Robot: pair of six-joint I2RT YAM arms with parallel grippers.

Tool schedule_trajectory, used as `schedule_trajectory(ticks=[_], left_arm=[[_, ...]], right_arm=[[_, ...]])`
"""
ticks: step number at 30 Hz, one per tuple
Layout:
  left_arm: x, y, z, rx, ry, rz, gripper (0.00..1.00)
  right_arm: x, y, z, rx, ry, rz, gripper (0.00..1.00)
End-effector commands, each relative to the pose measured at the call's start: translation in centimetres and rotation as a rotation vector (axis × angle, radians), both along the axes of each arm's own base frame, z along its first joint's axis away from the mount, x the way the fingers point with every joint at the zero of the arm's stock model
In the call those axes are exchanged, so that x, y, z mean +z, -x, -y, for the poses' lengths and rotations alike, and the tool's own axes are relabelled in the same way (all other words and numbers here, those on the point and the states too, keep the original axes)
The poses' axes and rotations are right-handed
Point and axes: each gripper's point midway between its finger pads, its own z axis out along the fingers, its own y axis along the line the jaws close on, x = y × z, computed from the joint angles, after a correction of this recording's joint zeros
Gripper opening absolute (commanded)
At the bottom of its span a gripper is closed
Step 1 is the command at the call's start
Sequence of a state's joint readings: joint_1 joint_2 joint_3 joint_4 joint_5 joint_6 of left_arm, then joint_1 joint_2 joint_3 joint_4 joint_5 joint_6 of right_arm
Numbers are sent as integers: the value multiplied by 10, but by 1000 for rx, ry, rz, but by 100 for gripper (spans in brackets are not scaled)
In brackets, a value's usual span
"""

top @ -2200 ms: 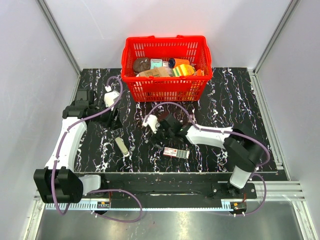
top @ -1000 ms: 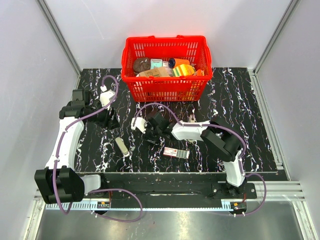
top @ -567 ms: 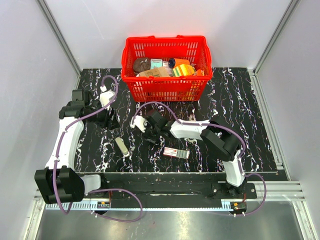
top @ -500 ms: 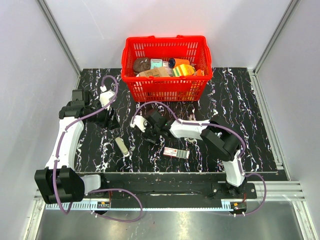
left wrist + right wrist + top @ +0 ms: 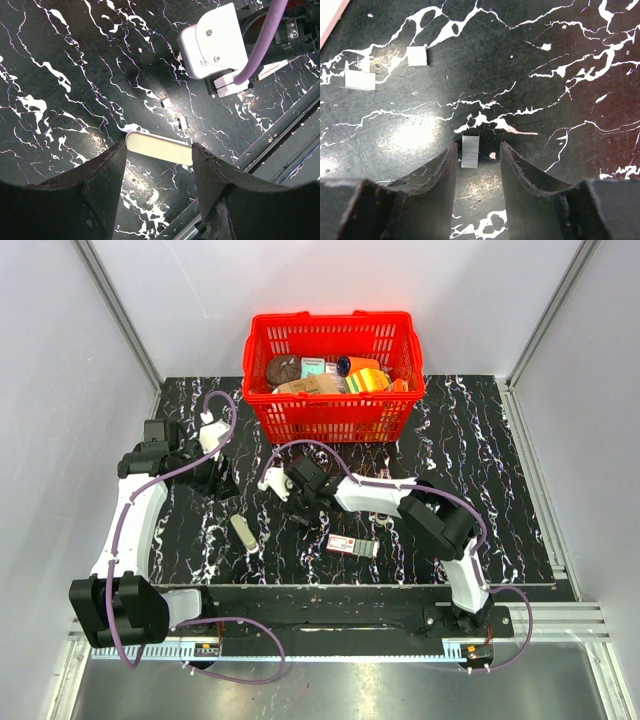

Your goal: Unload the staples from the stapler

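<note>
The cream-white stapler (image 5: 243, 534) lies flat on the black marbled table, near the front left. In the left wrist view it (image 5: 159, 148) shows beyond and between the open fingers. My left gripper (image 5: 217, 481) hovers open and empty behind it. My right gripper (image 5: 299, 504) is low over the table's middle, open. A short silver staple strip (image 5: 470, 151) lies between its fingers, close to the left finger (image 5: 437, 172). Two more staple strips (image 5: 417, 55) (image 5: 360, 80) lie further out. Two staple pieces (image 5: 183, 122) also show in the left wrist view.
A red basket (image 5: 266, 410) full of items stands at the back centre. A flat red-white-green little box (image 5: 352, 546) lies near the front edge, right of the right gripper. The right arm's white wrist camera (image 5: 215, 42) is close to the left gripper.
My right gripper has moved left and slightly back across the table, its arm stretching further left. The left gripper shifted a little left early on, then stayed still. The stapler has not moved.
</note>
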State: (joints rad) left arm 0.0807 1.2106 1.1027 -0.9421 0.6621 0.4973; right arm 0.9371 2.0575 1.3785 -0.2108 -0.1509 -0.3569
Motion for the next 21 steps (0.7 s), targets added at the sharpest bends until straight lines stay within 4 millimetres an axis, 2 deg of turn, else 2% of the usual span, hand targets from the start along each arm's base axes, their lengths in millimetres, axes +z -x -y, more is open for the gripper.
schedule_trajectory(ticks=[1,9,12,21], left_arm=[[13,-4,0,-10,9,61,59],[13,-5,0,-13,10,60,59],[12,-5,0,-12,11,57,59],[14,-2,-3,-9,-5,79,59]], right_arm=[[-1,0,-10,-8,12,-12,42],[-4,-1,-6,-49,45,-24,25],[2,-2,-6,-85,44,-23,22],[37,-4,-14,-241,-14,-1,8]])
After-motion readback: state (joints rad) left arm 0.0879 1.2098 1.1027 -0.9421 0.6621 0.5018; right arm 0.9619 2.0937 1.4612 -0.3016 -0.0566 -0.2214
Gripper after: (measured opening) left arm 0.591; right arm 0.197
